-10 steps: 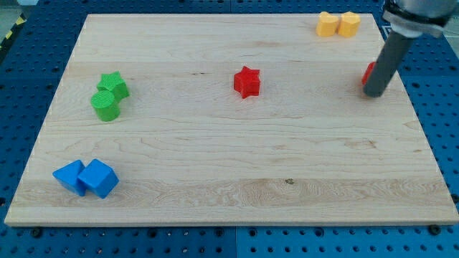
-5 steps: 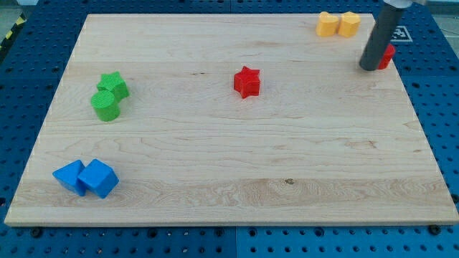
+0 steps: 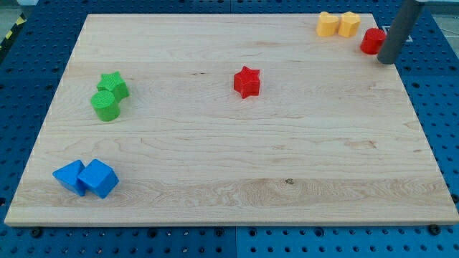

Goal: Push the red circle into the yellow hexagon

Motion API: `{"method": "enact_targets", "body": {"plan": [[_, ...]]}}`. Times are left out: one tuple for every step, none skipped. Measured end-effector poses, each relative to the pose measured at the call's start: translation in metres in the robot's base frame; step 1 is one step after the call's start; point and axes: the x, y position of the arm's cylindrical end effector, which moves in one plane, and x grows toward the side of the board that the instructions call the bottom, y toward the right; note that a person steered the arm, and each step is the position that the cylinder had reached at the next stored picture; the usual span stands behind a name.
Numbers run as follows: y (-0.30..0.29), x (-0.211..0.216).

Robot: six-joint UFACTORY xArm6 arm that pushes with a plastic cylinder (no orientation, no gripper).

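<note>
The red circle (image 3: 372,41) lies at the board's top right corner, just below and to the right of two yellow blocks (image 3: 338,24) that touch each other; which of them is the hexagon is hard to tell. A small gap separates the red circle from the right yellow block (image 3: 349,24). My tip (image 3: 386,60) is at the right edge of the board, touching the red circle's lower right side.
A red star (image 3: 247,82) sits near the board's middle. A green star (image 3: 114,84) and green circle (image 3: 105,105) touch at the left. Two blue blocks (image 3: 86,178) touch at the bottom left. The wooden board (image 3: 229,165) rests on a blue pegboard.
My tip has moved up along the right edge and pushed the red circle up toward the yellow blocks. The rod now stands on the circle's right rather than its left.
</note>
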Motion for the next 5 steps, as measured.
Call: {"method": "enact_targets", "body": {"plan": [[0.025, 0.007], [0.055, -0.001], [0.047, -0.011], [0.014, -0.012], [-0.011, -0.025]]}}
